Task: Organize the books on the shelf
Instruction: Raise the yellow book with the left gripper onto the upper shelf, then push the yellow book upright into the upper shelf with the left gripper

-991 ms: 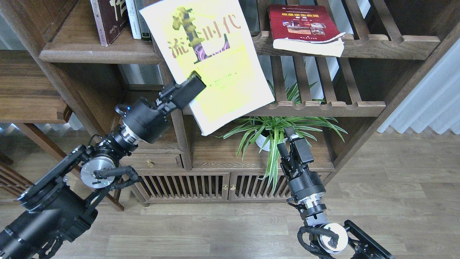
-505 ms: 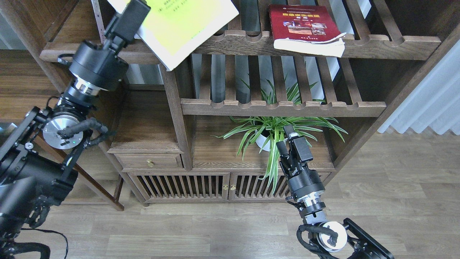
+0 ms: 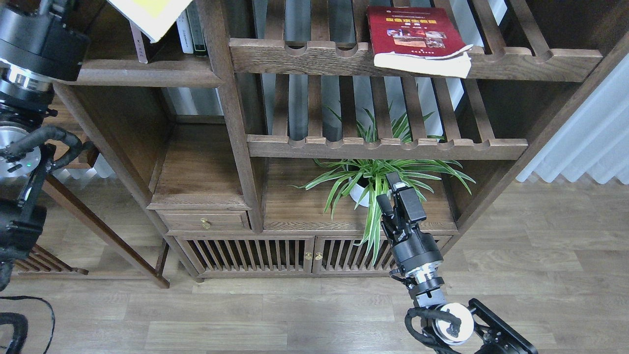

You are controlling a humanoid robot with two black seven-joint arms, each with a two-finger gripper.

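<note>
Books first: the yellow-green book shows only as a tilted lower corner at the top edge of view, above the solid shelf, its white page edge hanging over the thin white and dark-spined books that stand upright on that board. Beside those, a sliver of the maroon book stands just left of them, its foot on the shelf. The shelf's thick moulded front edge runs from the left arm to the bookcase upright; the board's bare front strip lies open below the yellow-green corner.

Right of the upright, the red book lies flat on the upper slatted rack, its page block overhanging the scalloped front rail.

My left gripper is cut off by the top of the frame, so I cannot tell how its fingers stand; only the wrist shows, close against the shelf's left end.

The right gripper hangs well below the shelf, in front of the potted plant, fingers wide open and holding nothing, with clear floor around the arm.
</note>
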